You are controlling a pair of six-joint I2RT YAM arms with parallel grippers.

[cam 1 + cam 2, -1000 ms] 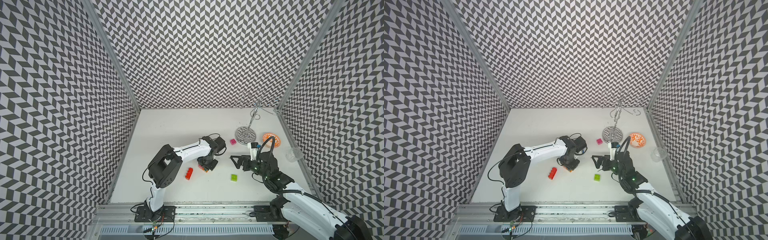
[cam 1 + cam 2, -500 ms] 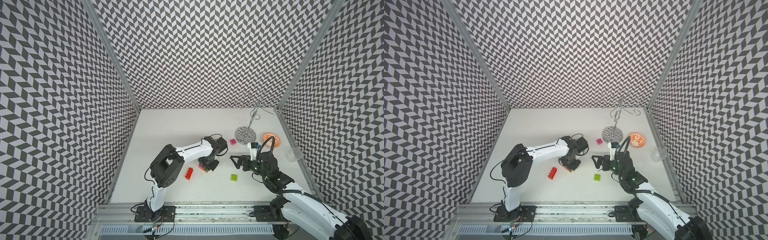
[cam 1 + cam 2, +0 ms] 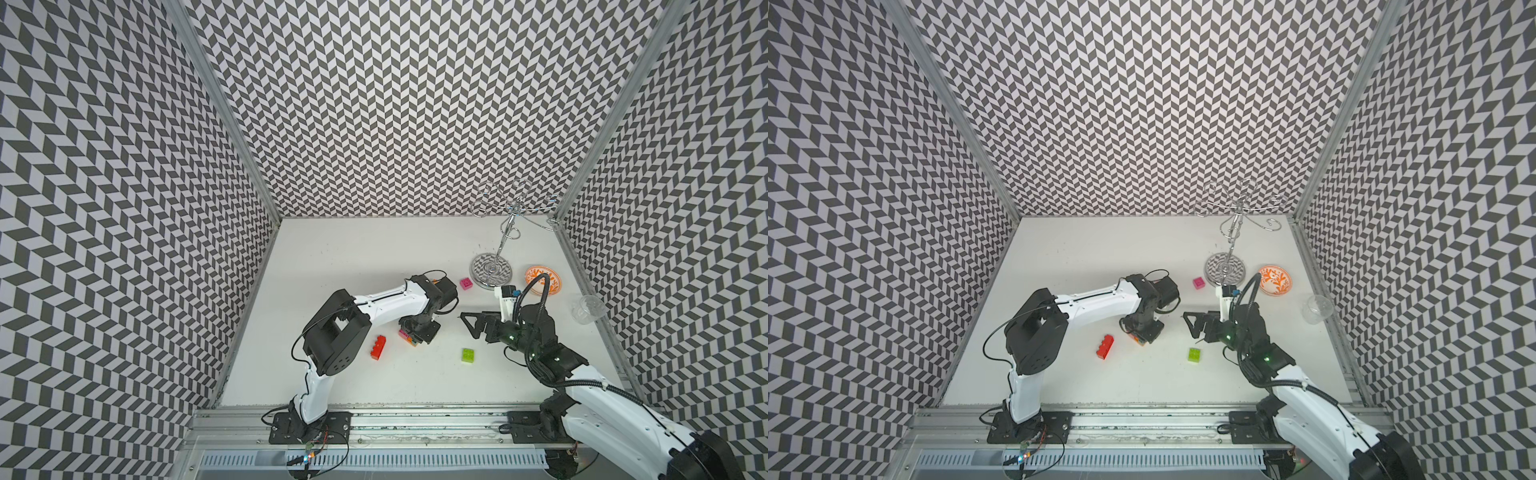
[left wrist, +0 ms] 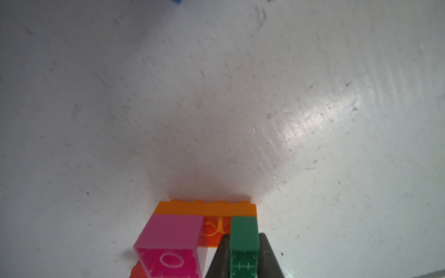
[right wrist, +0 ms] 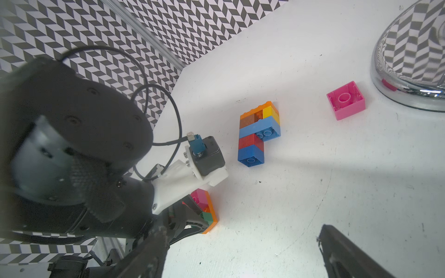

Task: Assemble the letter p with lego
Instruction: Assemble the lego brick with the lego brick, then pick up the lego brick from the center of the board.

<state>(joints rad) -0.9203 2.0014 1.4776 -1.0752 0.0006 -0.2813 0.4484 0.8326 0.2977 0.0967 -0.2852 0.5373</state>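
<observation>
The left pincer [image 4: 243, 238] stayed clamped on the green brick [image 4: 243, 226]
Nothing shifted: it sat against the orange brick [image 4: 204, 208], so that joint seemed unfinished; the right pincer [image 3: 468, 325] waited apart, empty.

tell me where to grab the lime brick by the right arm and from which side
Grip the lime square brick across two opposite side walls, coming straight down from above. It lies flat on the table, apparently studs up, with nothing touching it, so its walls are free and the studded top offers no hold. The open right gripper is nearest.
</observation>
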